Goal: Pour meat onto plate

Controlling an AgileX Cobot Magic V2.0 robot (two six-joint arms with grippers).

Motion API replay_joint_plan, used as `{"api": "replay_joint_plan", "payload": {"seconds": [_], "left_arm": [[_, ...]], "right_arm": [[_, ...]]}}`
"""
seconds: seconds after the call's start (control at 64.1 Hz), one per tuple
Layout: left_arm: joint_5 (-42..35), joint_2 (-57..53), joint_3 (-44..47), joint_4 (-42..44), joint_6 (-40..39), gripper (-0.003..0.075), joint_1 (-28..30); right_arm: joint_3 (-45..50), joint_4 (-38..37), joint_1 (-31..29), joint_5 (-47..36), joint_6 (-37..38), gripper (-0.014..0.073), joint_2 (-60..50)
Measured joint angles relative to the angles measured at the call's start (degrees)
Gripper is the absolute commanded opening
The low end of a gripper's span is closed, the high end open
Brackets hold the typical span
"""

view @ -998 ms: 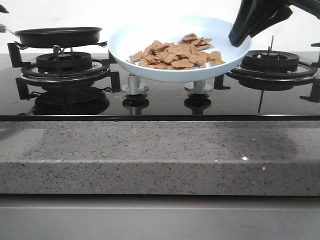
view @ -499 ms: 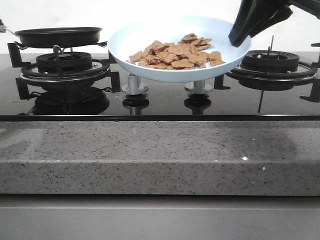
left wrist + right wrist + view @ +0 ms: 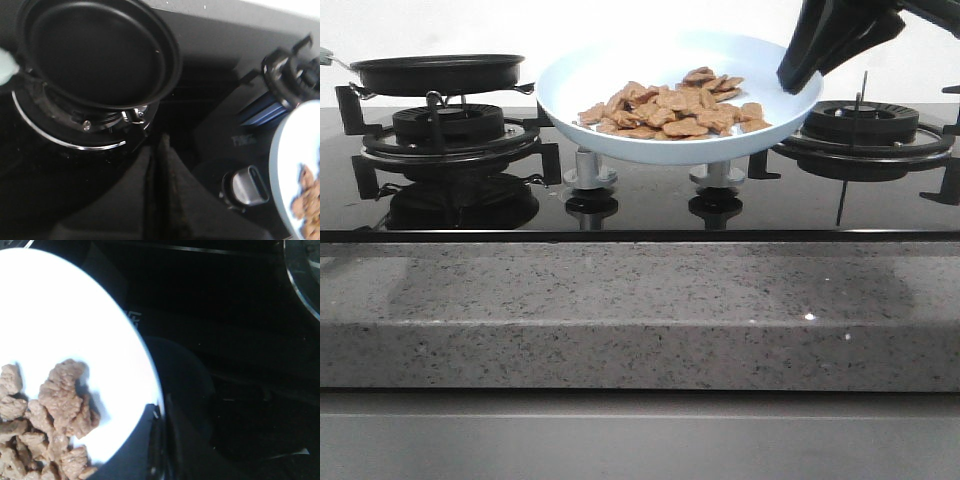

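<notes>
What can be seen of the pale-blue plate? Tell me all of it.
The plate is a wide, shallow, round dish, pale blue and smooth, with a raised rim. It sits tilted, its far rim higher, above the two silver stove knobs between the burners. A heap of orange-brown meat lies on its near half. The right claw is shut on its rim at the right side. The black frying pan stands apart to the left.
</notes>
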Motion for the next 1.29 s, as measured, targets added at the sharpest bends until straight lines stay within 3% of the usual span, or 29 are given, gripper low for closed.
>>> {"api": "replay_joint_plan", "payload": {"seconds": [0.109, 0.328, 0.608, 0.92, 1.294], "left_arm": [[-5.40, -5.47, 0.22, 14.42, -8.49, -0.0021, -8.68], [-15.24, -14.51, 6.63, 35.83, -25.20, -0.0021, -20.41], [-22.06, -24.37, 21.02, 57.35, -44.67, -0.0021, -27.03], [-28.34, -35.12, 32.82, 60.55, -48.23, -0.0020, -27.29], [-33.41, -37.42, 34.04, 60.82, -48.25, -0.0020, -27.29]], "right_arm": [[0.00, 0.00, 0.00, 0.00, 0.00, -0.0052, 0.00], [0.00, 0.00, 0.00, 0.00, 0.00, -0.0052, 0.00], [0.00, 0.00, 0.00, 0.00, 0.00, -0.0052, 0.00], [0.00, 0.00, 0.00, 0.00, 0.00, -0.0052, 0.00], [0.00, 0.00, 0.00, 0.00, 0.00, -0.0052, 0.00]]}}
